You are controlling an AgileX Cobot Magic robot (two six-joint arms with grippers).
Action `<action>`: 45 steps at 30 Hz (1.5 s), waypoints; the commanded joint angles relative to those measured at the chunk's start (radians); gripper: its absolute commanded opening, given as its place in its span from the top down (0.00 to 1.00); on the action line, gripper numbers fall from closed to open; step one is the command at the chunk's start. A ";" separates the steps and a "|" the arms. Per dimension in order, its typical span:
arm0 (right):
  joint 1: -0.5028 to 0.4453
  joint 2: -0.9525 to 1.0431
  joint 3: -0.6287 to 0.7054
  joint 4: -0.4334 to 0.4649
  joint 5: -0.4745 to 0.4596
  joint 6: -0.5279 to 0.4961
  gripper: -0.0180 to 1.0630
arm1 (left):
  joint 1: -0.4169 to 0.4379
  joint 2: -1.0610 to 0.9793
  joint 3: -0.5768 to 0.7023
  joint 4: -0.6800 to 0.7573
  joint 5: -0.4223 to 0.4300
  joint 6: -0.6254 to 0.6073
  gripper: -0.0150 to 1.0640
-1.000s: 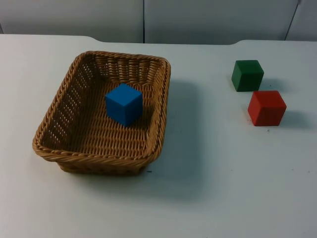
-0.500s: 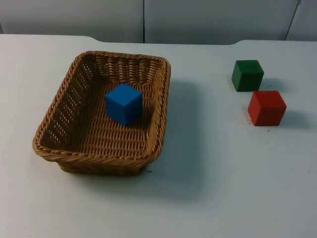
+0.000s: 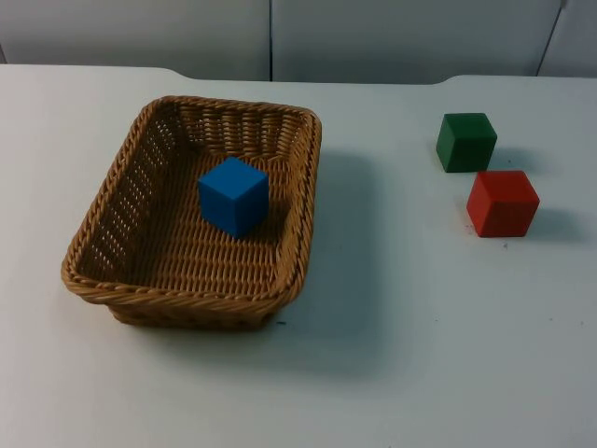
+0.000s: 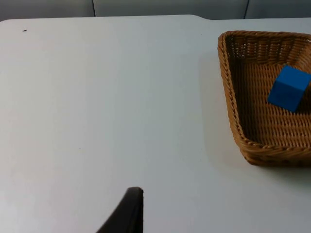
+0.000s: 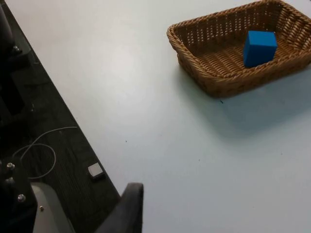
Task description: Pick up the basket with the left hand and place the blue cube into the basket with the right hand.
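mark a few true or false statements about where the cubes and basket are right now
1. The blue cube lies inside the basket. True.
2. The red cube sits in the basket. False: it rests on the table, right of the basket.
3. The green cube stands behind the red cube, nearer the wall. True.
4. A gripper holds the basket's rim. False: nothing touches the basket, which stands on the table.
5. The green cube is stacked on the red one. False: both rest on the table.

bench (image 3: 420, 355): white, matte, soft shadows; far edge notched at the middle
wall (image 3: 392, 37): grey partition panels behind the bench; vertical seams
floor (image 5: 53, 141): dark, beside the bench edge; small pale square lying on it
light: even, diffuse
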 commanded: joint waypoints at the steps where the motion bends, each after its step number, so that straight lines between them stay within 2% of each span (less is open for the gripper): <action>1: 0.001 -0.004 0.005 0.004 -0.013 -0.006 0.01 | 0.000 -0.004 0.004 -0.005 -0.010 -0.008 0.01; 6: -0.026 -0.004 0.005 0.005 -0.013 -0.006 0.01 | 0.000 -0.004 0.004 -0.005 -0.010 -0.008 0.01; 9: -0.132 -0.004 0.005 0.003 -0.020 -0.006 0.01 | 0.000 -0.004 0.004 -0.005 -0.010 -0.008 0.01; 10: -0.132 -0.004 0.005 0.003 -0.020 -0.006 0.01 | 0.000 -0.004 0.004 -0.005 -0.010 -0.008 0.01; 14: -0.284 -0.004 0.005 0.003 -0.020 -0.006 0.02 | 0.000 -0.004 0.004 -0.005 -0.010 -0.008 0.01; 15: -0.284 -0.004 0.005 0.003 -0.020 -0.006 0.02 | 0.000 -0.004 0.004 -0.005 -0.010 -0.008 0.01; 19: -0.420 -0.004 0.005 0.003 -0.020 -0.006 0.02 | 0.000 -0.004 0.004 -0.005 -0.010 -0.008 0.01; 20: -0.420 -0.004 0.005 0.003 -0.020 -0.006 0.02 | 0.000 -0.004 0.004 -0.005 -0.010 -0.008 0.01; 24: -0.592 -0.004 0.005 0.005 -0.020 -0.006 0.02 | 0.000 -0.004 0.004 -0.005 -0.010 -0.008 0.01; 25: -0.592 -0.004 0.005 0.005 -0.020 -0.006 0.02 | 0.000 -0.004 0.004 -0.005 -0.010 -0.008 0.01; 28: -0.715 -0.004 0.005 0.005 -0.020 -0.006 0.02 | 0.000 -0.004 0.004 -0.005 -0.010 -0.008 0.01; 29: -0.715 -0.004 0.005 0.005 -0.020 -0.006 0.02 | 0.000 -0.004 0.004 -0.005 -0.010 -0.008 0.01; 32: -0.825 -0.004 0.005 0.005 -0.020 -0.006 0.02 | 0.000 -0.004 0.004 -0.005 -0.010 -0.008 0.01; 39: -0.971 -0.004 0.005 0.005 -0.020 -0.006 0.02 | 0.000 -0.004 0.004 -0.005 -0.010 -0.008 0.01; 45: -1.058 -0.004 0.005 0.005 -0.020 -0.006 0.02 | 0.000 -0.004 0.004 -0.005 -0.010 -0.008 0.01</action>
